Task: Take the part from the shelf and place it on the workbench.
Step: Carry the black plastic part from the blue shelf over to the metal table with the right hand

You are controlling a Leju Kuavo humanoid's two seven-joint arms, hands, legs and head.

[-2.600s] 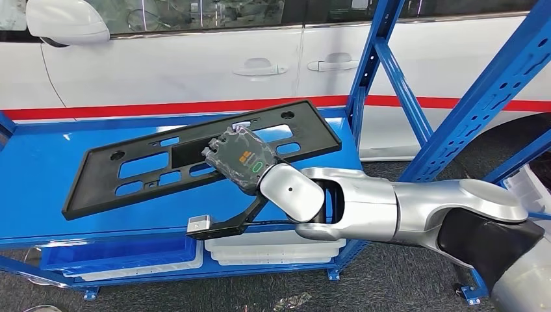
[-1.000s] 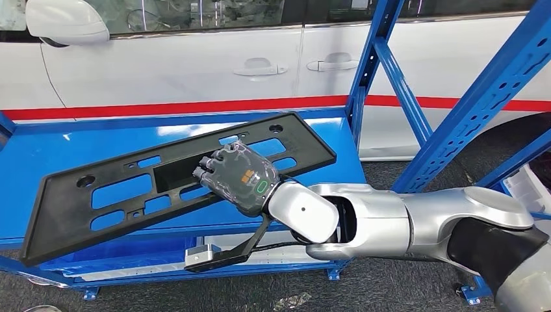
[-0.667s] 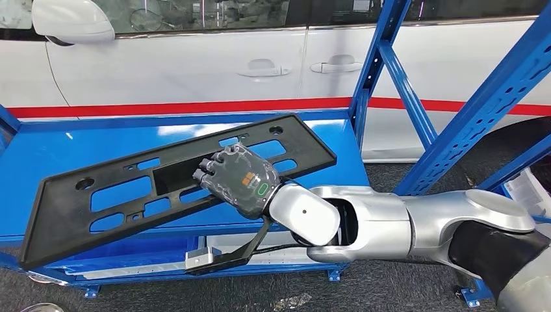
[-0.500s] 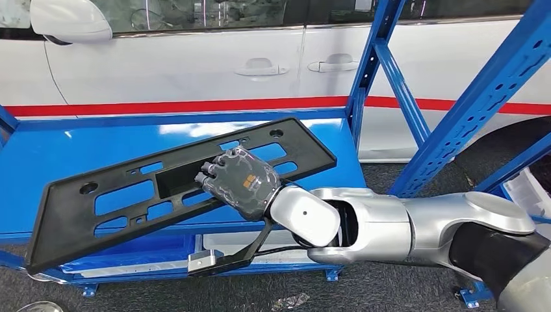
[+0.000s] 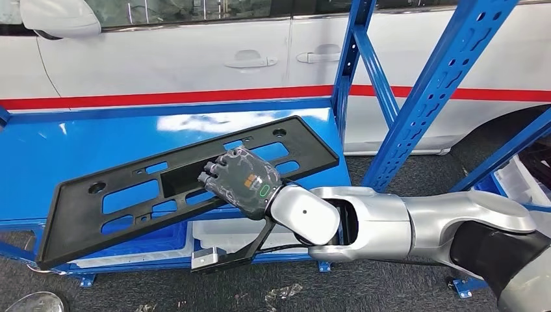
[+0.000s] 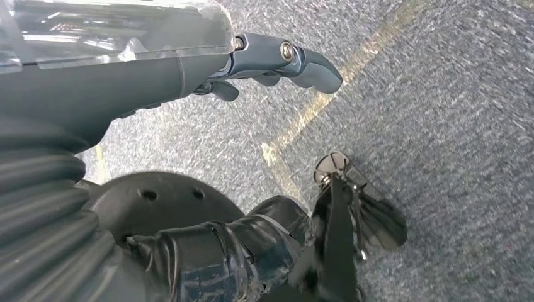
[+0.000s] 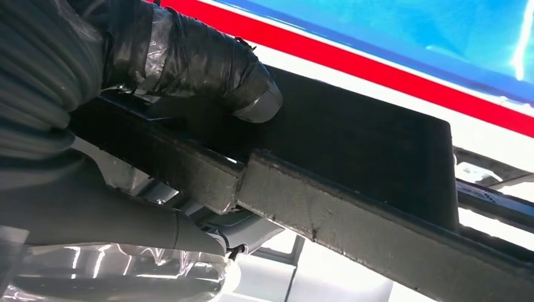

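- Black, flat and slotted, the long plastic part [image 5: 188, 175] overhung the blue shelf's [image 5: 39, 156] front edge, tilted.
- The right hand [image 5: 242, 181] gripped its middle rail.
- The left hand [image 6: 277, 60] held nothing, fingers loosely curled.

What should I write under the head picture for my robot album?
The robot's right hand grips a long black part, tilted over the blue shelf, with a white car behind.

Black part [image 5: 130, 195], glossy blue shelf [image 5: 58, 146], silver arm [image 5: 403, 224] — white car [image 5: 195, 58] with red stripe [image 5: 162, 99], grey speckled floor [image 6: 441, 94].
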